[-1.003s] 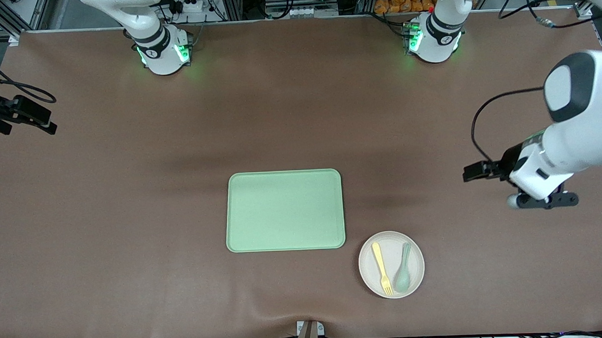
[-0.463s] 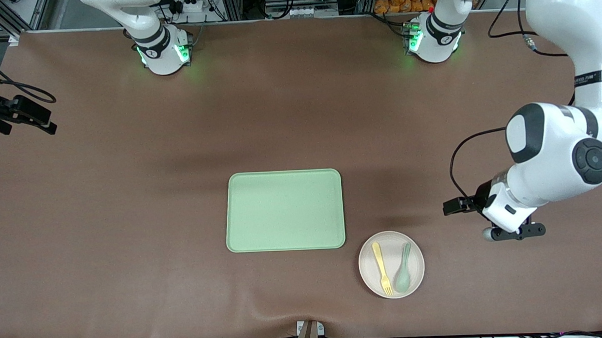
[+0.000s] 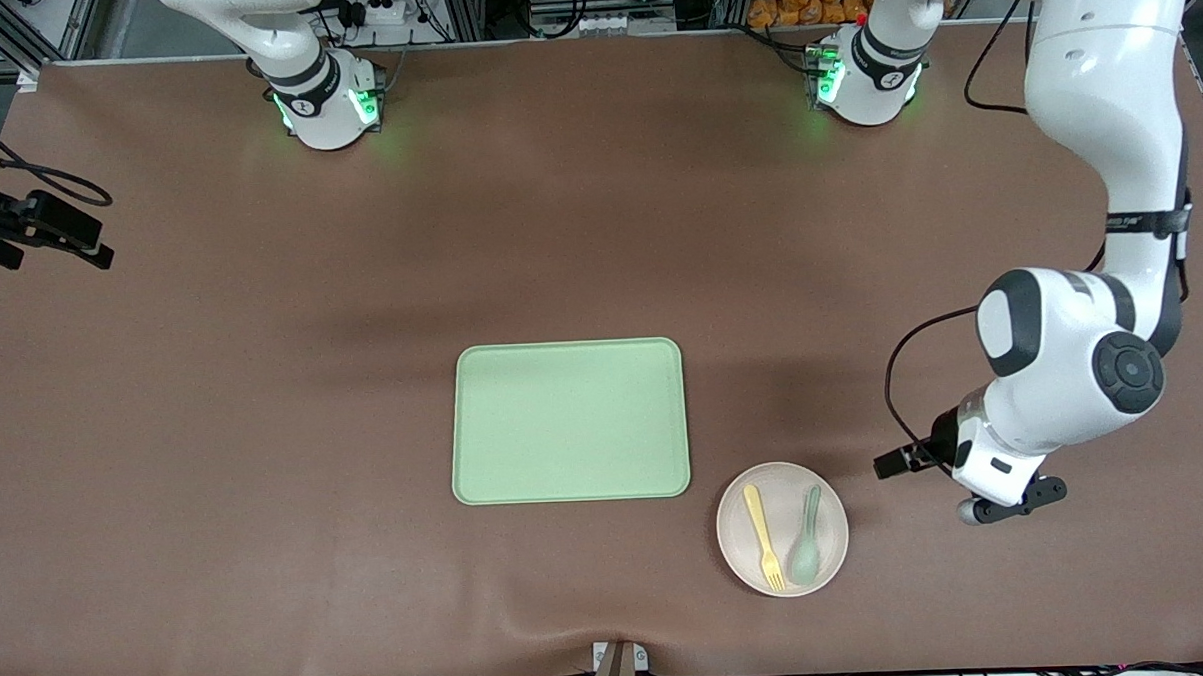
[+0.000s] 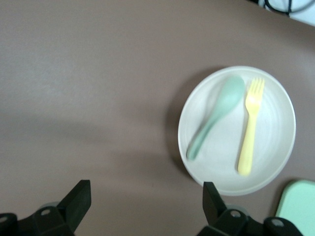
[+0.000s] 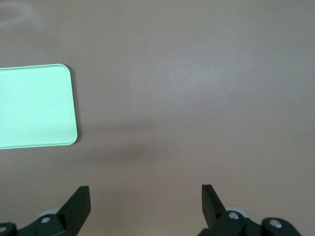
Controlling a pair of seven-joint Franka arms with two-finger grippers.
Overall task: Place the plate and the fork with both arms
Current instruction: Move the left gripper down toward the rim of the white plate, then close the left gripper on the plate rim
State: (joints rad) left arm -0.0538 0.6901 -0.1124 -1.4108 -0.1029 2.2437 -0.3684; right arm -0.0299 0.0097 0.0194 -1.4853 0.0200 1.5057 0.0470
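Your left hand [image 4: 142, 206] hangs wide open over bare bench [image 3: 260, 290], just beside the plate [image 3: 829, 560] toward the left arm's end. The plate sits near the tray [image 3: 568, 420], closer to the front camera, carrying the fork [image 3: 764, 535] and a spoon [image 3: 805, 546] side by side. Your right hand [image 5: 142, 204], also open, waits high above the bench well away from the tray. Expect light, stiff, slick plastic: take the plate by its rim and keep it level; pinch the thin fork across its handle.
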